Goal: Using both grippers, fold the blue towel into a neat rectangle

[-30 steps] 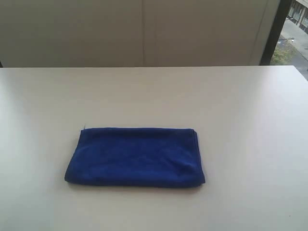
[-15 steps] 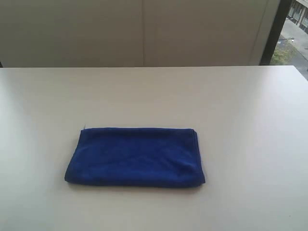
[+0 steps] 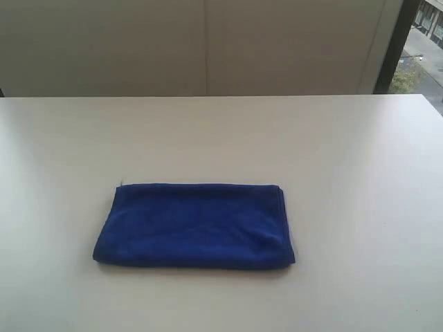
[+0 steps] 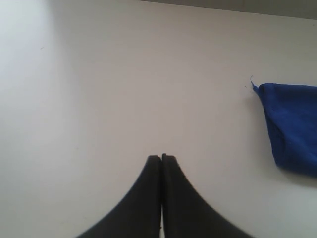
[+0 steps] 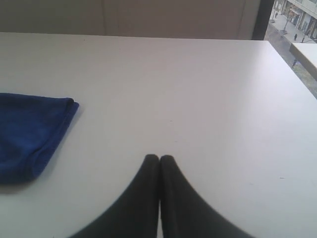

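Deep-blue soft microfibre towel, lower centre of frame, judged folded; black left gripper, black right gripper pressed closed, empty; to be held clear of fold.

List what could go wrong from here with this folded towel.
1. The blue towel lies folded, but the layers at its right end look slightly uneven. They may creep apart and spoil the rectangle.
2. The left hand and right hand sit shut over bare table on either side of the towel. An inward sweep could drag a corner.
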